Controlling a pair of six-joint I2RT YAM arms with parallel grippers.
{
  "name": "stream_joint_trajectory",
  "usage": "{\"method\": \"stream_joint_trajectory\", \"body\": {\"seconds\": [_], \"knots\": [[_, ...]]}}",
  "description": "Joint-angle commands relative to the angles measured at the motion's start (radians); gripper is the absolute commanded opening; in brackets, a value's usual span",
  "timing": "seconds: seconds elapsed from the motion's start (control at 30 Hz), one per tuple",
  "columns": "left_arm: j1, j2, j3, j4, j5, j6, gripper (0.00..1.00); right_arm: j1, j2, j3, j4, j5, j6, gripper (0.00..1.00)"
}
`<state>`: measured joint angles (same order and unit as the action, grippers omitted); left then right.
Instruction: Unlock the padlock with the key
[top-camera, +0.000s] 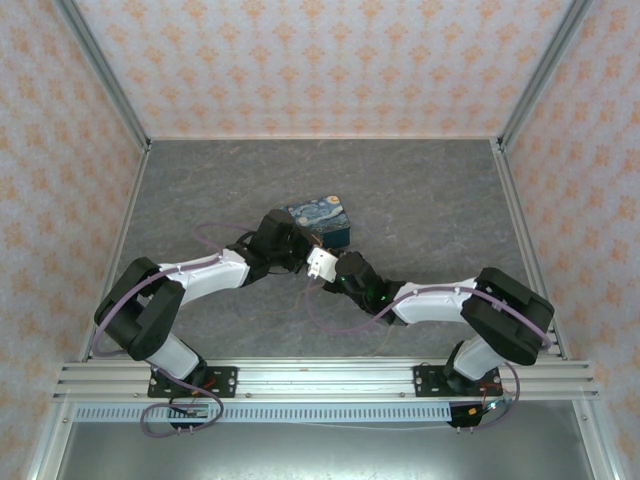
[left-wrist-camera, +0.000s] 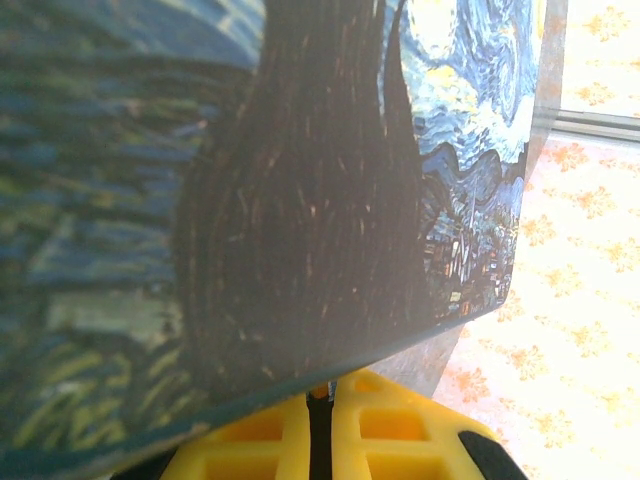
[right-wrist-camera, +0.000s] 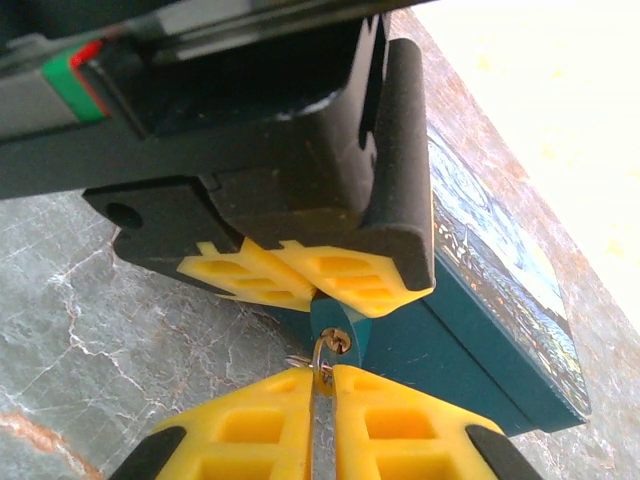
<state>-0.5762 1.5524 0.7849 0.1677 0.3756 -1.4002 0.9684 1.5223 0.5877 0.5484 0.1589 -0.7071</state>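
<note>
At twelve o'clock above the right gripper (right-wrist-camera: 322, 388), pinched tight on the key (right-wrist-camera: 321, 361), the padlock (right-wrist-camera: 332, 316) sits clamped in the closed left gripper (right-wrist-camera: 312, 281), so twisting the key looks due next.

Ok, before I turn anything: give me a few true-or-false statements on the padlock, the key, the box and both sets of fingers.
1. The left fingers are shut on the small teal-blue padlock. True.
2. The right fingers stand wide open, clear of the key. False: they are closed on the small metal key at the padlock's keyhole.
3. The blue-and-yellow swirl-painted box sits on the grey marbled table, right beside the padlock. True.
4. The two arms work at opposite edges of the table. False: their fingers meet tip to tip near mid-table, beside the box.
</note>
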Motion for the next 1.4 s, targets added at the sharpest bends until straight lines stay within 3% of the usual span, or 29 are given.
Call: {"method": "stream_joint_trajectory", "body": {"seconds": [0.0, 0.17, 0.37, 0.83, 1.1, 1.37], "knots": [[-0.011, -0.023, 0.029, 0.009, -0.021, -0.013, 0.0, 0.007, 0.011, 0.014, 0.067, 0.021, 0.043, 0.12], [-0.013, -0.021, 0.028, 0.011, -0.018, -0.014, 0.0, 0.007, 0.022, 0.015, 0.099, 0.022, 0.075, 0.12], [-0.014, -0.023, 0.026, 0.015, -0.018, -0.016, 0.0, 0.004, 0.027, 0.009, 0.139, 0.026, 0.162, 0.0], [-0.017, -0.024, 0.014, 0.03, -0.029, -0.028, 0.0, -0.054, 0.049, -0.029, 0.209, -0.026, 0.62, 0.0], [-0.018, -0.009, 0.004, 0.05, -0.036, -0.021, 0.0, -0.066, 0.067, -0.042, 0.198, -0.071, 0.678, 0.0], [-0.017, 0.017, -0.029, 0.115, -0.047, -0.026, 0.17, -0.078, 0.129, -0.042, 0.212, -0.119, 0.752, 0.0]]}}
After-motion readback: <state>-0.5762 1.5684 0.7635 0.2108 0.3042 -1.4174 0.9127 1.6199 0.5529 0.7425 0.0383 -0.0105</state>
